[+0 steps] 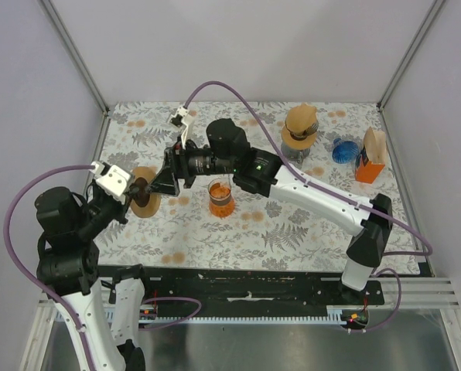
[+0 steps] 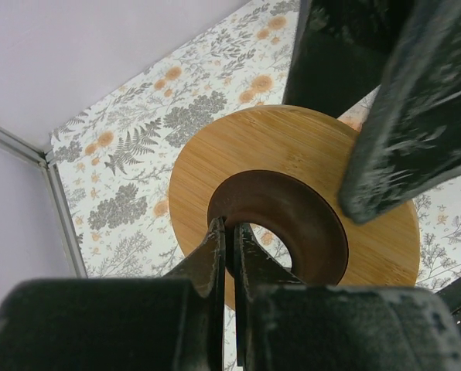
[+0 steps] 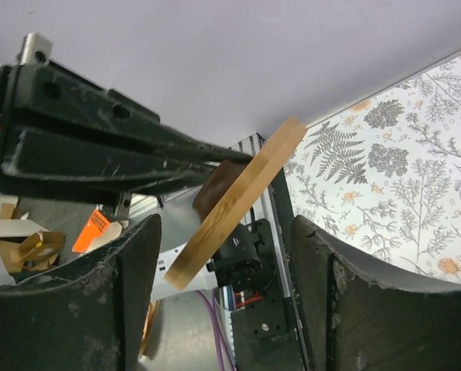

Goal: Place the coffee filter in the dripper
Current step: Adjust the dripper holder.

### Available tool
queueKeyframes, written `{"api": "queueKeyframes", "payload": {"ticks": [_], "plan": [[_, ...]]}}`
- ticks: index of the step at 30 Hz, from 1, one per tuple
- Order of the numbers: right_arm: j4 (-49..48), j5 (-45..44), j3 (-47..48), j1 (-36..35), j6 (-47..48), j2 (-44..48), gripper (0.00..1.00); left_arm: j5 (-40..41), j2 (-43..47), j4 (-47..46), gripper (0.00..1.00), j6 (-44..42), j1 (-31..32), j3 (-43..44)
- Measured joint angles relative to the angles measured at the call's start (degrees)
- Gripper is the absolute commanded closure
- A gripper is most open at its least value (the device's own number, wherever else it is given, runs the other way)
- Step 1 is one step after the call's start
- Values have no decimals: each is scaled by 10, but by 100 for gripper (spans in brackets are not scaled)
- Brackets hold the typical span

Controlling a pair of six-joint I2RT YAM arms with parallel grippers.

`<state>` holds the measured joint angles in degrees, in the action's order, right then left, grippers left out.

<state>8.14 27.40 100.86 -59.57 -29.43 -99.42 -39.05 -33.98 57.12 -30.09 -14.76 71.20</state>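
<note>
The left gripper (image 2: 230,241) is pinched fully shut on the rim of the dripper (image 2: 215,158). One finger sits inside the dark brown cone and the other outside it. It holds the dripper off the table and tipped steeply, so the right wrist view sees the bamboo collar almost edge-on.

The right gripper (image 3: 224,226) reaches across from the other side. Its jaws are wide apart and straddle the edge of the collar. There is a gap on each side, so it grips nothing. In the left wrist view, one of its fingers (image 2: 404,116) hangs just over the wooden ring.

No paper lines the cone. The hole at its bottom is bare, and the patterned tablecloth (image 1: 292,232) shows through it, so the filter is not yet in the dripper.

Just beside the grippers, a glass carafe (image 1: 220,198) with an orange tint stands on the cloth. Well apart, at the far right, a tan paper-coloured wedge stands in an orange holder (image 1: 372,158). I judge this to be the coffee filter supply, but it is too small to be sure. A tan, cone-like object (image 1: 300,126) sits on a glass vessel near it, and I cannot tell what it is.

The task looks to be at an early stage. The dripper is in hand, but neither gripper has a filter. What is left is setting the dripper down or steadying it, fetching a filter and seating it in the cone.
</note>
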Motion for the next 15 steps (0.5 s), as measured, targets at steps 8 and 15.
{"api": "queueKeyframes", "payload": {"ticks": [8, 15], "plan": [[14, -8, 15, 4, 5, -33, 100, 10, 6, -2, 61, 4, -6, -3], [42, -120, -67, -2, 189, 60, 100, -53, -4, -1, 15, 64, -6, -1]]}}
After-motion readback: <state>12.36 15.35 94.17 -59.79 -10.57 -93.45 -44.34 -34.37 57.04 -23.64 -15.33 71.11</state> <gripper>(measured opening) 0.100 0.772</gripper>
